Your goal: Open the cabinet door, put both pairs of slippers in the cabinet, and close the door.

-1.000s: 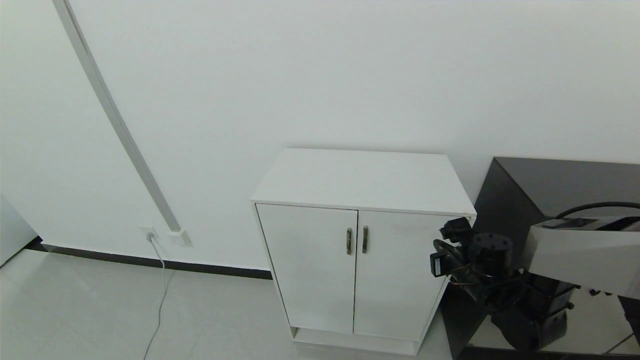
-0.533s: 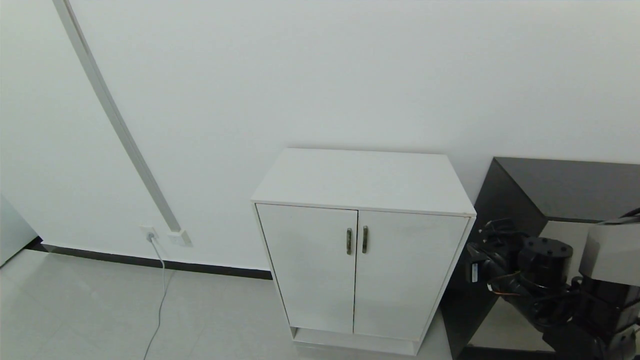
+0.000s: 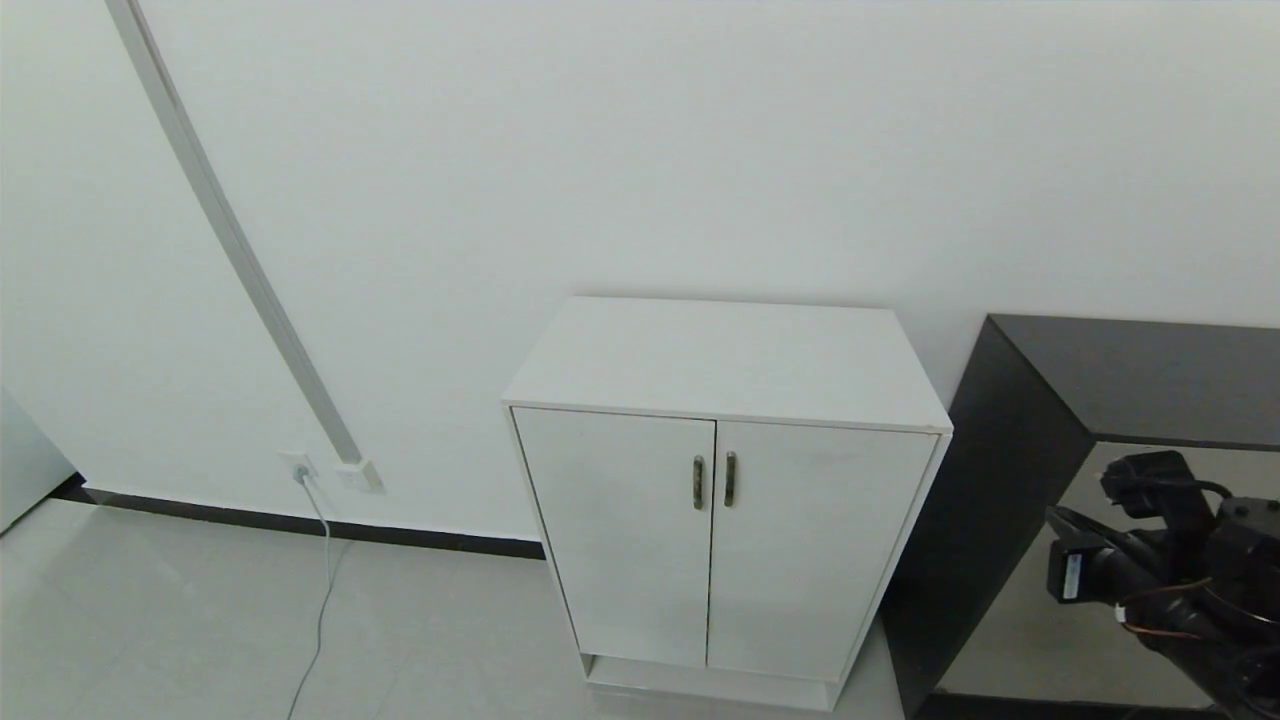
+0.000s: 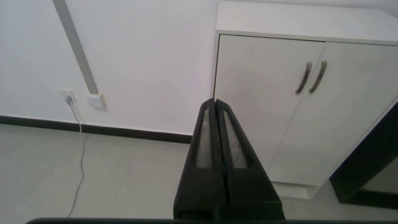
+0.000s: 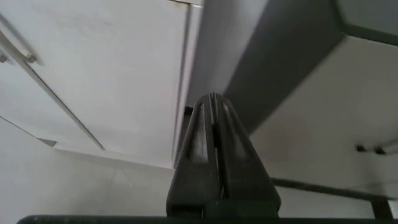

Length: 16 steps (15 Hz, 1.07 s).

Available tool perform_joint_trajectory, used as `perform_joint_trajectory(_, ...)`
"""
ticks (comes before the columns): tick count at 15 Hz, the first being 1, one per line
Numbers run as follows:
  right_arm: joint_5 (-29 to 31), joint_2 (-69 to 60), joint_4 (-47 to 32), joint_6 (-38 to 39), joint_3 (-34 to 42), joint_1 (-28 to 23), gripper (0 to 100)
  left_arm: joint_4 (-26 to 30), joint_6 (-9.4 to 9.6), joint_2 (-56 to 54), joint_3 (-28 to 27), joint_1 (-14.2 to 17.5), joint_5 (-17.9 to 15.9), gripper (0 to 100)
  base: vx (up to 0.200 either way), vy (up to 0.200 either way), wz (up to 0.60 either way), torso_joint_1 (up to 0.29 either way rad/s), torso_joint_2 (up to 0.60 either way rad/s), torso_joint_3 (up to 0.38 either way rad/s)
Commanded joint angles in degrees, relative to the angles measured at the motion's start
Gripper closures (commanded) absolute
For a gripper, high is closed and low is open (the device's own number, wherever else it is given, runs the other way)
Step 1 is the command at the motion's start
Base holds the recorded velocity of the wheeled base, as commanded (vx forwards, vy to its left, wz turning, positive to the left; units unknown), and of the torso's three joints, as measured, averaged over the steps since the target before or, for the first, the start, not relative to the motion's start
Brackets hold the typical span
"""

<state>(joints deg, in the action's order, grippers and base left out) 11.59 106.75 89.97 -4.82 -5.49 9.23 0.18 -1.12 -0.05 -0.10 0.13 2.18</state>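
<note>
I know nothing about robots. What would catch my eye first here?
A white cabinet stands against the wall, both doors shut, its two handles side by side at the middle. A black cabinet sits to its right, with the right end effector, shut, in front of it.

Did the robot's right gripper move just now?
Yes. The right gripper slid to the robot's right, from the white cabinet's right edge to the black cabinet beside it.
</note>
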Motion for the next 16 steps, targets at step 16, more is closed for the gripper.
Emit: perform_joint_trajectory(16, -7.11, -53.67, -48.83, 0.16, 5.49, -9.84, 100, -0.01, -0.02, 0.05, 0.01, 0.04, 0.02, 100, 0.0, 0.0, 0.0, 0.0, 0.0, 0.0)
